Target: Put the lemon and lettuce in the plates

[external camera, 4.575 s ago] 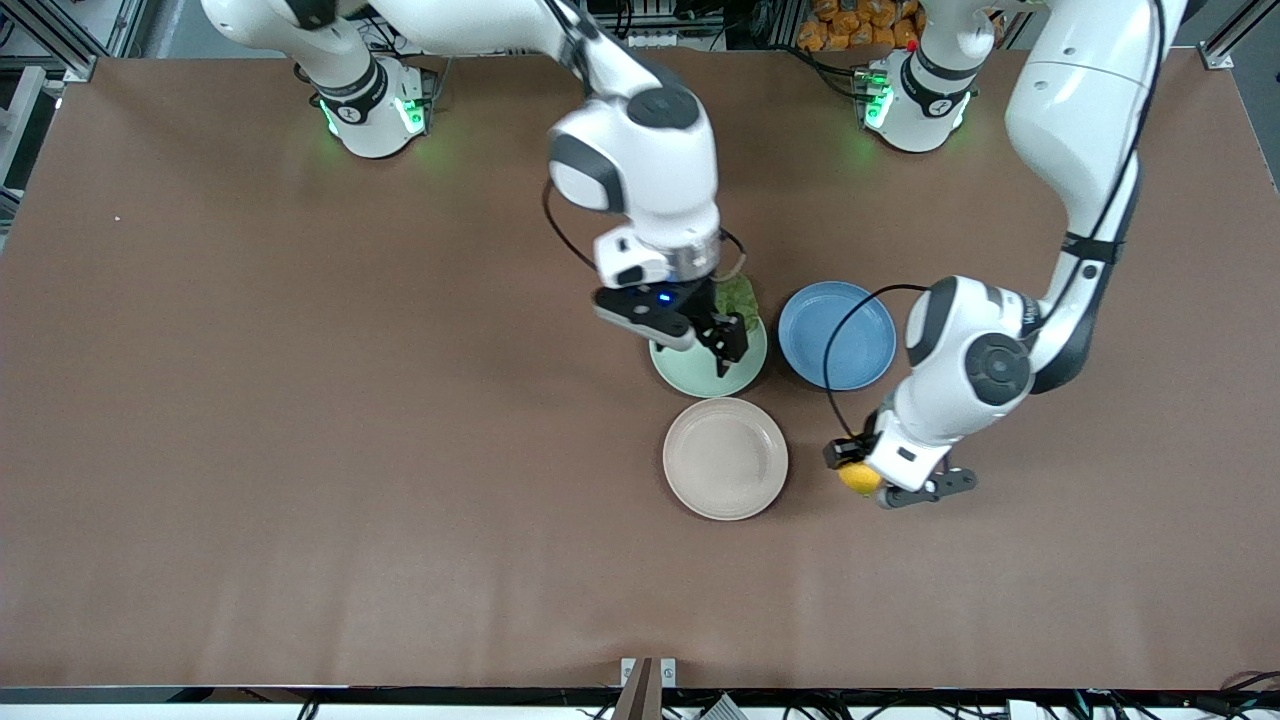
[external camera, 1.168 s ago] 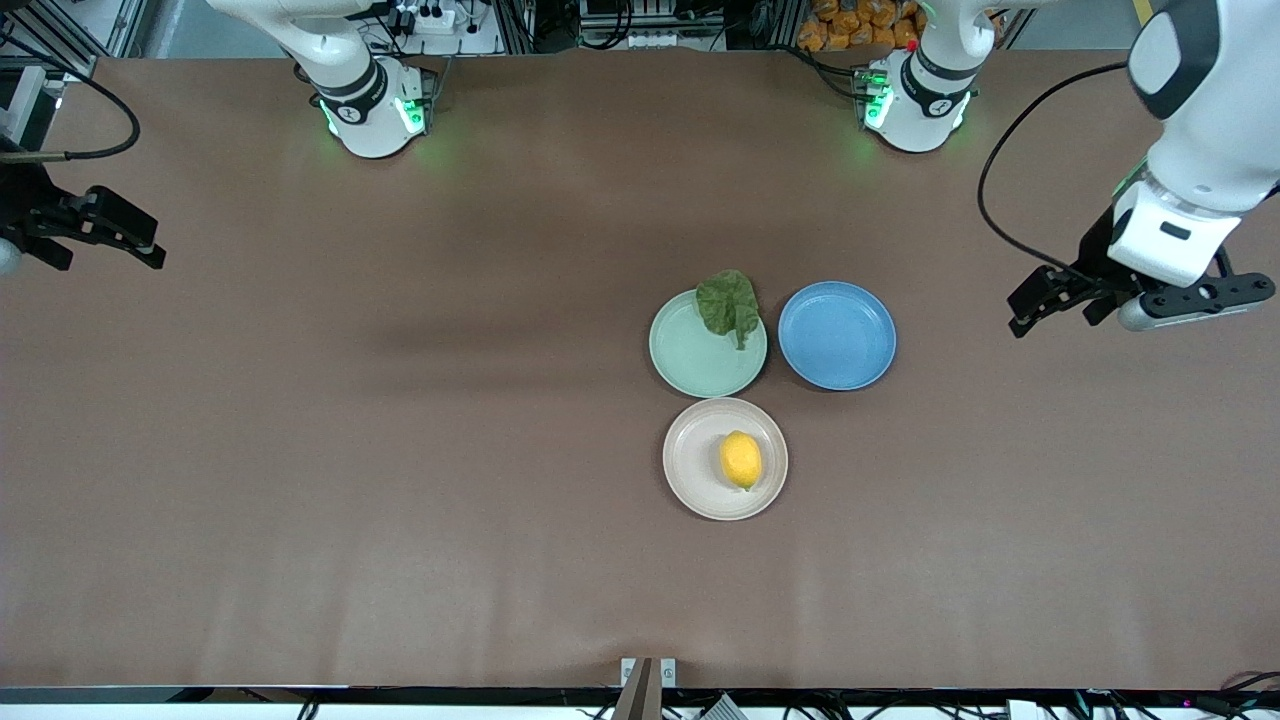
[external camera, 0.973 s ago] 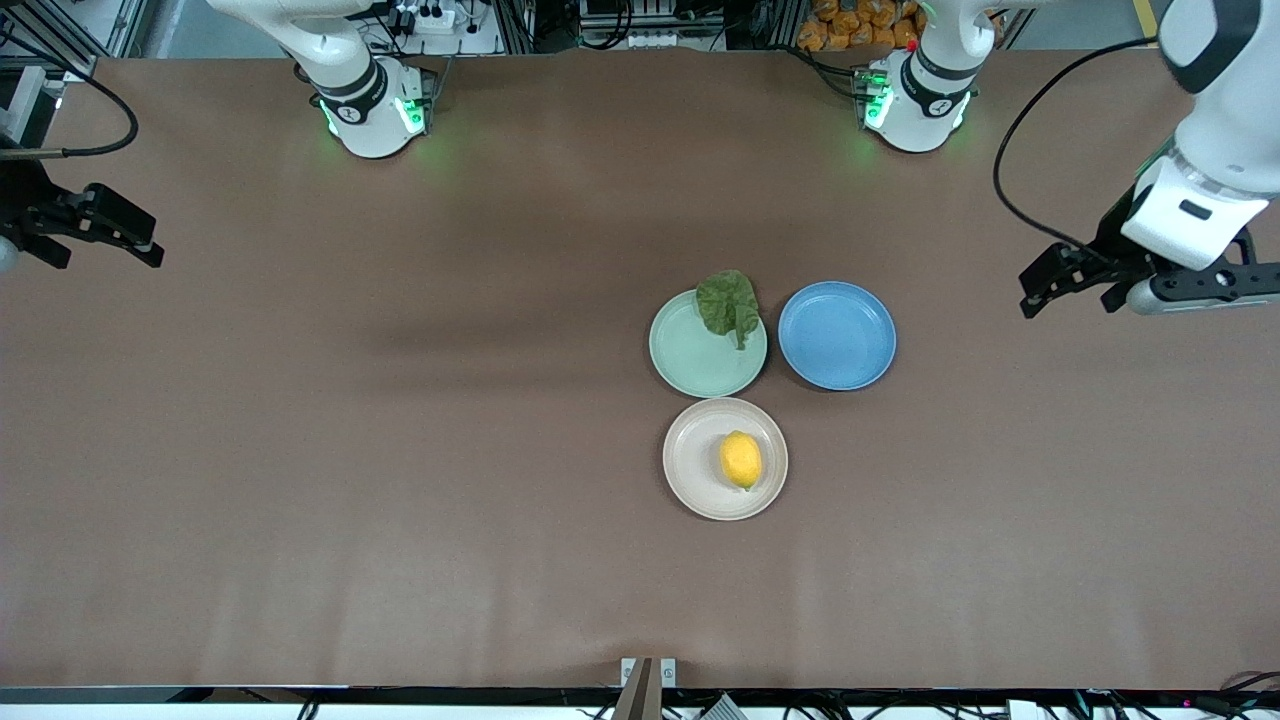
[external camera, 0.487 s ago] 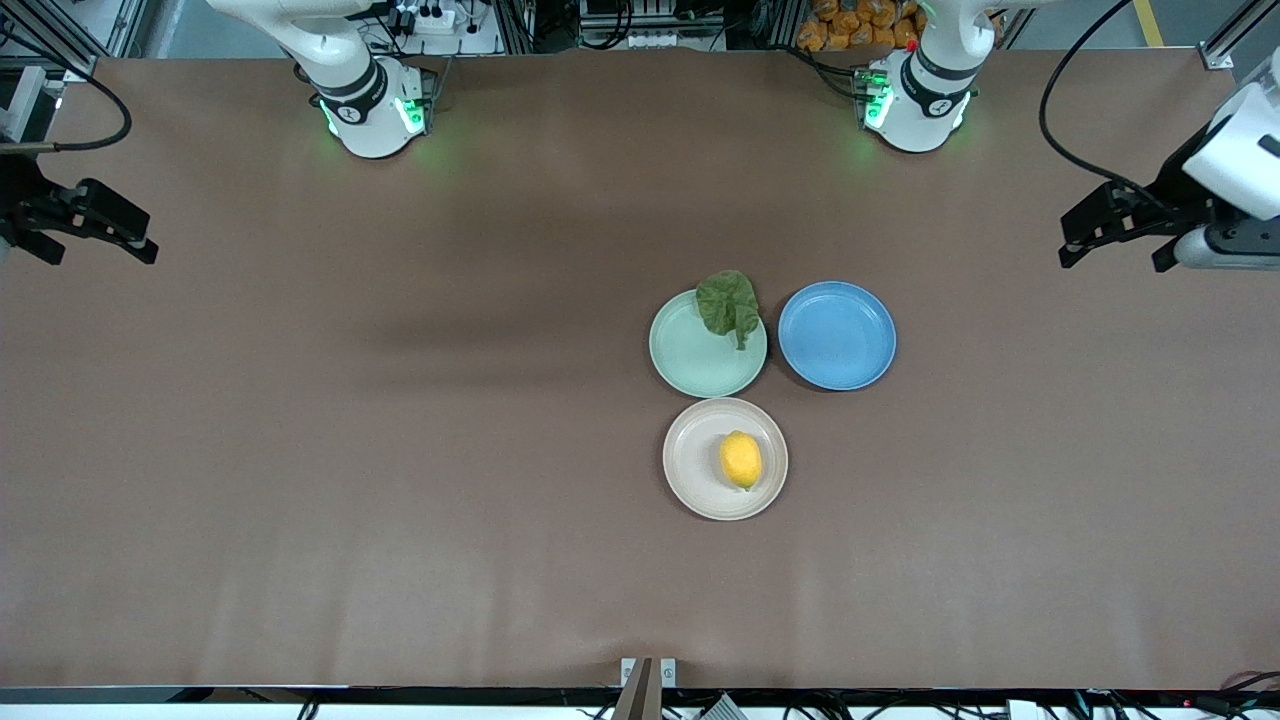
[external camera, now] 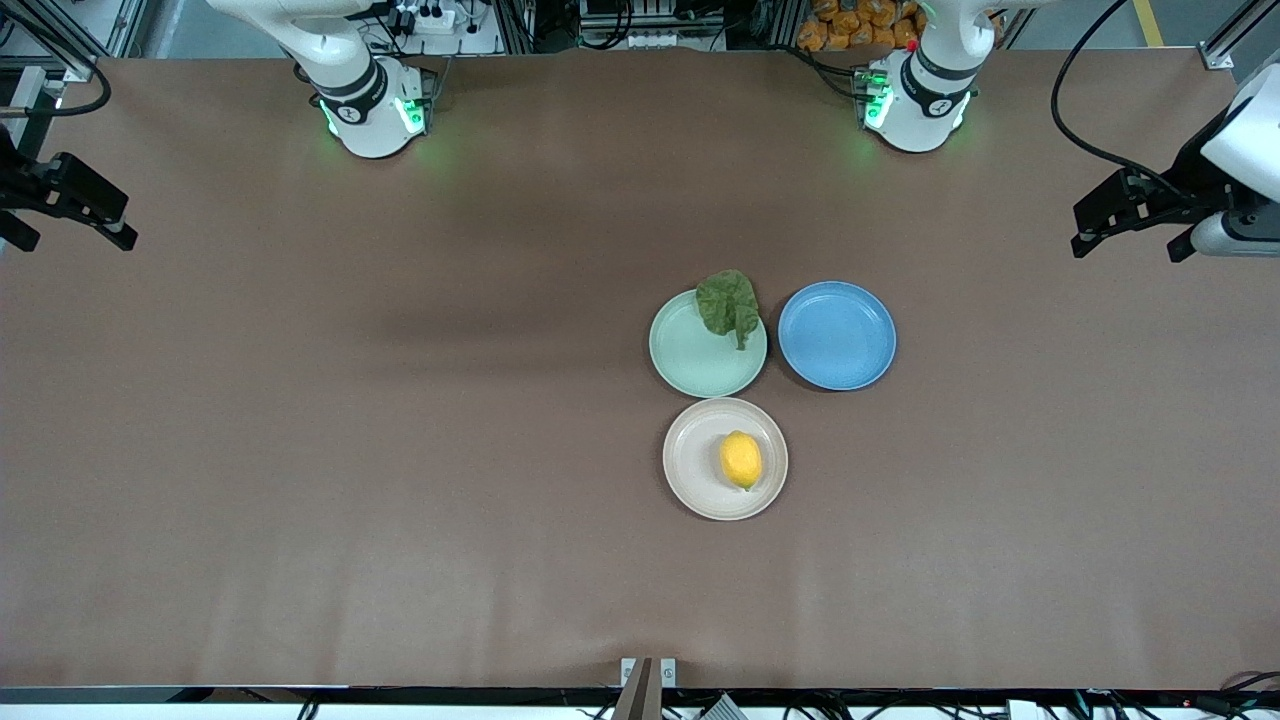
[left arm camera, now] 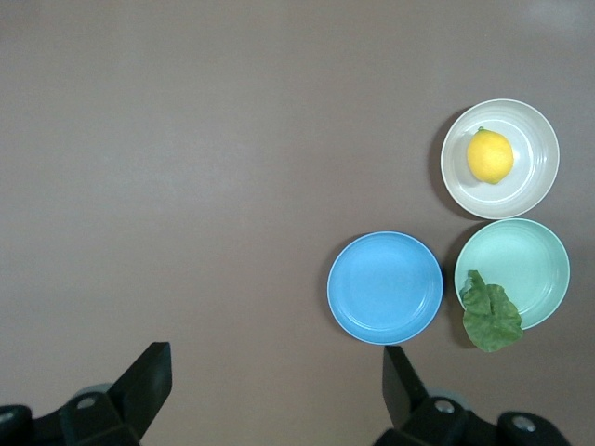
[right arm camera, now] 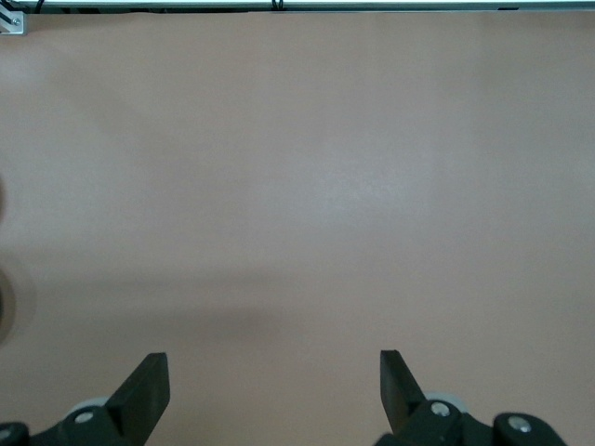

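Observation:
The yellow lemon (external camera: 741, 460) lies in the beige plate (external camera: 690, 480), off its middle; it also shows in the left wrist view (left arm camera: 489, 156). The crinkled green lettuce (external camera: 728, 303) lies on the rim of the mint plate (external camera: 690, 360), partly overhanging onto the table; the left wrist view shows the lettuce (left arm camera: 491, 314) the same way. My left gripper (external camera: 1128, 243) is open and empty, up over the left arm's end of the table. My right gripper (external camera: 68, 228) is open and empty over the right arm's end.
An empty blue plate (external camera: 837, 335) sits beside the mint plate, toward the left arm's end. The three plates form a tight cluster. Brown table all around; the right wrist view shows only bare tabletop and my right gripper (right arm camera: 274, 390).
Both arms have left the plates: the lemon now lies in the beige plate, the lettuce on the mint plate. Both grippers have drawn back a little more toward the table's ends.

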Controlling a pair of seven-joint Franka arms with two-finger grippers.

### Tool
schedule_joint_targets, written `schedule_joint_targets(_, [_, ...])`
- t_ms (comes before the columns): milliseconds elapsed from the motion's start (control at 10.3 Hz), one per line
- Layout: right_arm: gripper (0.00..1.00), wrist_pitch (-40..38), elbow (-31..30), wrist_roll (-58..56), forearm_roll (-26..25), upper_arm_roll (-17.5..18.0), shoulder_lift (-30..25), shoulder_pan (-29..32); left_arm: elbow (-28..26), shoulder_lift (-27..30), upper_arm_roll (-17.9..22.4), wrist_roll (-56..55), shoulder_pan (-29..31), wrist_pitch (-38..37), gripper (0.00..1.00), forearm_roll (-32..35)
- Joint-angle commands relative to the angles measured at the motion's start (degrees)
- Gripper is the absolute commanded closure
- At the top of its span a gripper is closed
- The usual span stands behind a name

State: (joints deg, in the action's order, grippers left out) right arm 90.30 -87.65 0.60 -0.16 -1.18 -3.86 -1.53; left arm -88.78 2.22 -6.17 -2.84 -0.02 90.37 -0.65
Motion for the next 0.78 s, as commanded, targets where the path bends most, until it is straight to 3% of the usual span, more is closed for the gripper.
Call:
schedule_joint_targets(0, [0.00, 1.28, -1.38, 0.01, -0.19, -0.14, -0.80, -0.14, 0.71, 0.50, 0.02, 1.26, 0.20, -1.43, 0.00, 1.27])
schedule_joint_targets(681, [0.00, 1.37, -2.35, 0.01, -0.19, -0.14, -0.35, -0.14, 2.55, 1.12, 0.02, 1.26, 0.20, -3.97, 0.00, 1.27])
